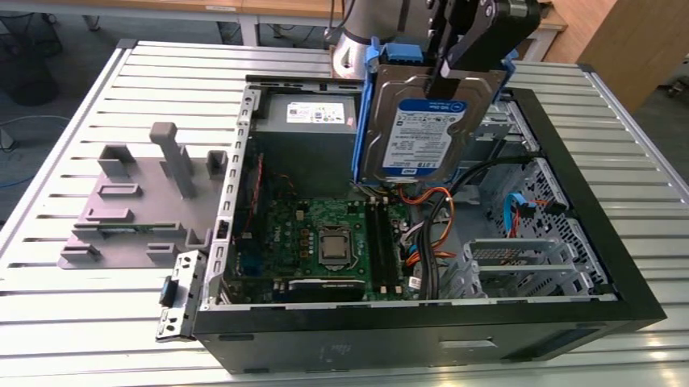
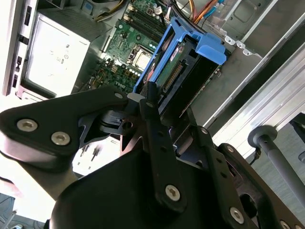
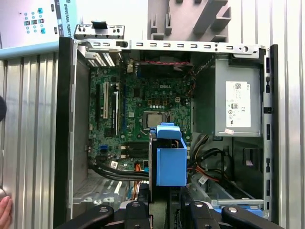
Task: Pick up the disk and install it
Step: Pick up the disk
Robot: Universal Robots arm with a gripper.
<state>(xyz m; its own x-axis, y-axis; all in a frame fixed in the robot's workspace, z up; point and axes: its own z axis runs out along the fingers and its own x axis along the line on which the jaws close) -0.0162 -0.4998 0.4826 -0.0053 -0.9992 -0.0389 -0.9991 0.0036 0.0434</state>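
On the exterior view's left, a grey moulded plastic fixture (image 1: 140, 201) stood on the slatted metal table (image 1: 64, 306). Further right, above the open black computer case (image 1: 431, 339) and its green motherboard (image 1: 323, 242), hung the disk (image 1: 425, 133), a flat silver hard drive with a blue-and-white label in a blue plastic carrier. It was held on edge (probably to clear cables and walls). The black gripper (image 1: 447, 76) pointed downward, fingers clamped on its upper edge.
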